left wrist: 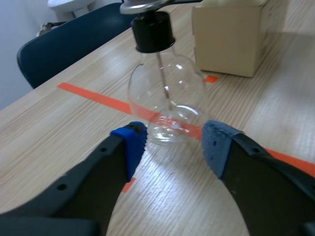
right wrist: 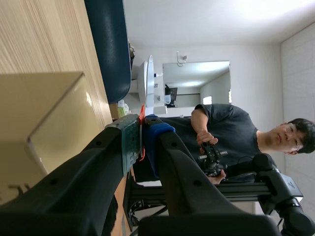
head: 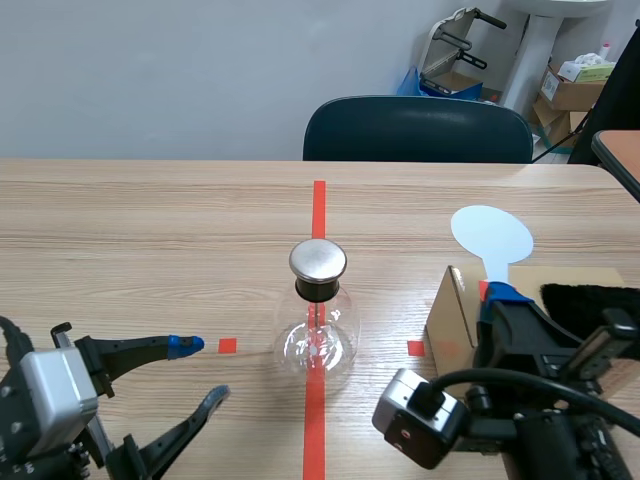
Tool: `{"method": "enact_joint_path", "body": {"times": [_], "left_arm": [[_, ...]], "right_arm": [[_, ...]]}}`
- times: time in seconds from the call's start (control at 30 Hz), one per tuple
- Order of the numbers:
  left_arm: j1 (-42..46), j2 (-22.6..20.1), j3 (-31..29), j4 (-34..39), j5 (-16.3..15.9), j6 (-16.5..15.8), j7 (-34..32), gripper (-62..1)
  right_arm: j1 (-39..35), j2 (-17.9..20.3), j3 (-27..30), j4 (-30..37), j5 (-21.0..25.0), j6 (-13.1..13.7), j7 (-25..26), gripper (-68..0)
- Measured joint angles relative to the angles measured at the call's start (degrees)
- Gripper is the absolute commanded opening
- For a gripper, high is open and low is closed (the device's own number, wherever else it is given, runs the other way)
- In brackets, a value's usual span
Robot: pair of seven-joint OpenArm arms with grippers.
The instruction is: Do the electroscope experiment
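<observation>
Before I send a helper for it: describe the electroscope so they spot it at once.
On the wooden table, follow the orange-red tape line; the electroscope stands on it, left of the cardboard box. Unlike the white paddle in the right end effector, it is a clear glass flask with a black neck and round metal cap.

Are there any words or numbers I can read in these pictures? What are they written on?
None can be read. The glass flask and the white paddle show no writing. The cardboard box on the table has some marking, but it can't be made out. The boxes in the far corner may carry labels, but they are too small to read.
</observation>
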Motion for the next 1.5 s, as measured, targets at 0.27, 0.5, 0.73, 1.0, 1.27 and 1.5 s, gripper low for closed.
{"method": "enact_joint_path", "body": {"times": [0.27, 0.5, 0.73, 1.0, 1.27, 1.5], "left_arm": [[8.0, -7.5, 0.0, 8.8, 0.0, 0.0, -1.3, -23.2], [13.6, -12.8, 0.0, 15.7, 0.0, 0.5, -1.8, -23.2], [16.8, -13.8, -2.1, 18.7, 0.0, 3.9, -2.1, -23.2], [17.0, -13.8, -4.2, 18.8, -2.8, 3.8, -2.7, -23.2], [17.0, -13.8, -4.6, 18.9, -1.5, 3.6, -5.3, -23.2], [17.0, -13.8, -4.6, 19.1, -1.1, 3.7, -7.3, -23.2]], "right_arm": [[-8.7, -0.7, 8.7, 1.9, 1.3, 0.0, 9.1, -65.3], [-9.7, -4.3, 15.7, 1.9, 5.8, 0.0, 17.1, -65.3], [-9.1, -6.4, 18.2, -1.2, 6.5, 0.0, 24.4, -65.3], [-7.7, -7.2, 18.2, -4.7, 6.4, 0.0, 27.8, -65.3], [-7.6, -8.5, 19.4, -6.7, 6.3, 0.0, 30.4, -65.3], [-7.5, -8.5, 19.4, -8.7, 6.3, -0.2, 30.4, -65.3]]}}
